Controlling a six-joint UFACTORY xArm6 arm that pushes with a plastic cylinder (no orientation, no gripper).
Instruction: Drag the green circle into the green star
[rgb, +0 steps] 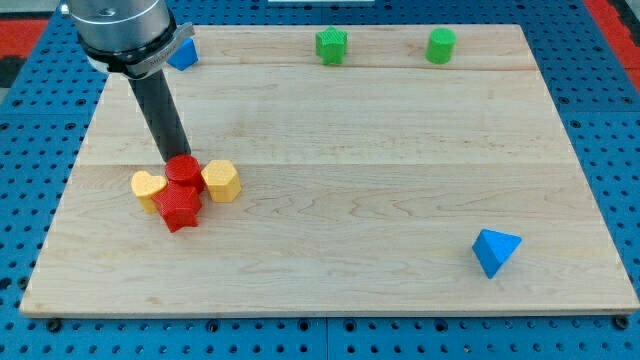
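Note:
The green circle (441, 45) sits near the view's top edge, right of centre. The green star (332, 46) sits to its left on the same line, a clear gap between them. My rod comes down from the top left, and my tip (177, 159) rests just above the red circle (183, 171), far to the lower left of both green blocks.
A cluster sits at the left: a red circle, a red star (180, 208), a yellow heart (148, 188) and a yellow block (221, 181). A blue block (184, 53) lies at the top left, partly behind the arm. A blue triangle (495, 250) lies at the bottom right. The wooden board (400, 180) has edges all around.

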